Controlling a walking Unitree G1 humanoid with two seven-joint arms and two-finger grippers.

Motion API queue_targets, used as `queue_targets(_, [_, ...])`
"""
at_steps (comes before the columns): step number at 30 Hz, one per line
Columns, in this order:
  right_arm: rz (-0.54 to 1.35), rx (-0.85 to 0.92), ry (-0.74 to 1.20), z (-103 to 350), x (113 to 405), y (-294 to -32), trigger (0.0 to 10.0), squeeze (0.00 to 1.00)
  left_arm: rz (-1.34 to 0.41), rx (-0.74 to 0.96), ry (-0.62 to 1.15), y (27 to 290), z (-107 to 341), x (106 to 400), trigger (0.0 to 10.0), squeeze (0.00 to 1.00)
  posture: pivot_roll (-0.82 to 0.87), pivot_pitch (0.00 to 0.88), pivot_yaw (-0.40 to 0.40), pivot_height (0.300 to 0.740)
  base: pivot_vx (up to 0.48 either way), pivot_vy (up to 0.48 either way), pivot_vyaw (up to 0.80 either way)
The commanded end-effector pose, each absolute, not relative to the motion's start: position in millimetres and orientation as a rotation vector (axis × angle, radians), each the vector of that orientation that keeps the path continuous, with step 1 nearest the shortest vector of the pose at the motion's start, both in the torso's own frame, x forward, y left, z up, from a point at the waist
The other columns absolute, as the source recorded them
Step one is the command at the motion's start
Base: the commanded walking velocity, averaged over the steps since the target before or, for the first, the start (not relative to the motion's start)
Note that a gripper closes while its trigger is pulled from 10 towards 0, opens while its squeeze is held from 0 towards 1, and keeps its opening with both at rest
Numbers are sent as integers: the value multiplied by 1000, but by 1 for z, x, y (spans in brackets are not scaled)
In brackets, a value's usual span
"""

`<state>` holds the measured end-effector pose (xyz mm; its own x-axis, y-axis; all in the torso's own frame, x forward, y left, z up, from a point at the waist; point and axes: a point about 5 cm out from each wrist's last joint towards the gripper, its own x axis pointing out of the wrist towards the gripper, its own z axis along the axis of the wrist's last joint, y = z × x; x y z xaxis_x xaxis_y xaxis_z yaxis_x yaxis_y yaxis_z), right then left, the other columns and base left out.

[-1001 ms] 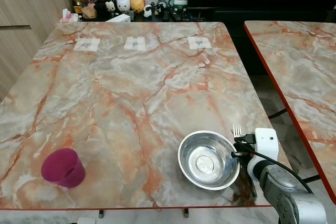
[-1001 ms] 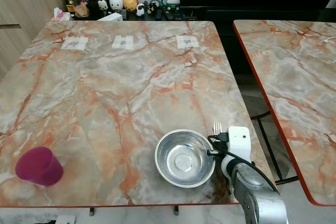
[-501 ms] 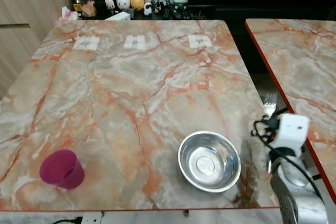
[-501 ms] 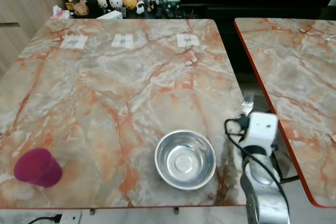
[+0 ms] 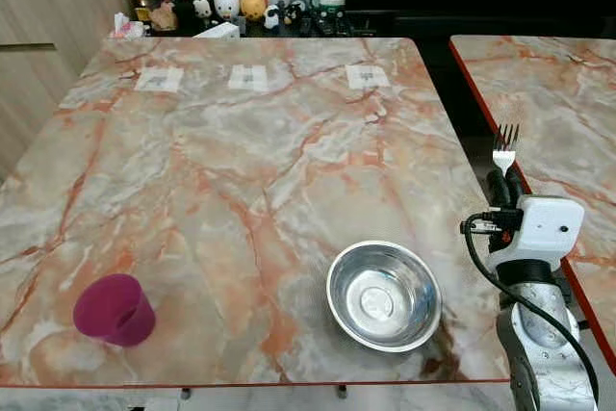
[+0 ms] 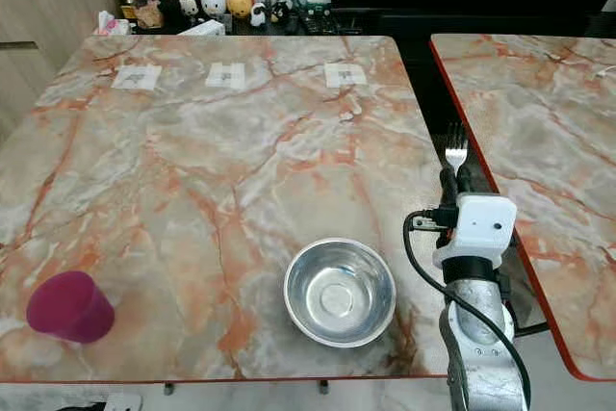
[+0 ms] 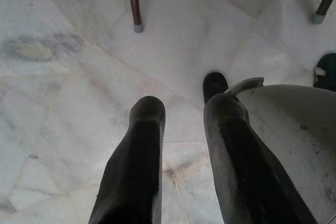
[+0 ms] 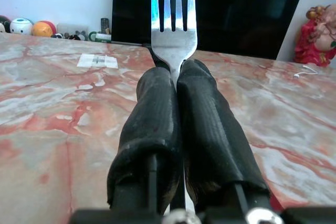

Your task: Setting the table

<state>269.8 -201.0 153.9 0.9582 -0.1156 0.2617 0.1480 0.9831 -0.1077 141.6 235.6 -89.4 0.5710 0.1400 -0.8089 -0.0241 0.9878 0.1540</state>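
My right gripper (image 5: 504, 182) is shut on a silver fork (image 5: 504, 148), held level off the table's right edge with the tines pointing away from me. The right wrist view has the fork (image 8: 173, 19) sticking out between the two closed black fingers (image 8: 152, 114). A steel bowl (image 5: 383, 295) sits on the marble table (image 5: 241, 170) near the front edge, left of the gripper. A magenta cup (image 5: 115, 309) stands at the front left. My left gripper (image 7: 184, 114) hangs open over the floor.
A second marble table (image 5: 549, 93) stands to the right, with a narrow gap between the two. Three paper tags (image 5: 248, 78) lie along the far side. Figurines and jars (image 5: 226, 5) line a shelf behind. A white stool or bin (image 7: 294, 129) sits by the left gripper.
My right arm has lifted and swung right, away from the bowl, carrying the fork from the table's front corner out past its right edge.
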Motion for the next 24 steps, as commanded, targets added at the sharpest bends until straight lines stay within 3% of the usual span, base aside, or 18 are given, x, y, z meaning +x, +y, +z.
queue_targets(1, [-129, -133, -263, 153, 271, -202, 10000, 0, 83, 147, 1004, 233, -95, 130, 10000, 0, -15, 65, -21, 740, 0, -319, 0])
queue_targets(8, [-119, -127, -289, 156, 275, -201, 10000, 0, 87, 146, 1002, 234, -94, 130, 10000, 0, -16, 60, -26, 740, 0, -457, 0])
queue_targets(12, [-104, -125, -297, 157, 276, -199, 10000, 0, 95, 141, 999, 235, -94, 131, 10000, 0, -15, 77, -32, 740, 0, -480, -750])
queue_targets(24, [-90, -133, -303, 156, 276, -196, 10000, 0, 104, 132, 1003, 232, -94, 135, 10000, 0, -15, 102, -29, 740, 0, -480, 0])
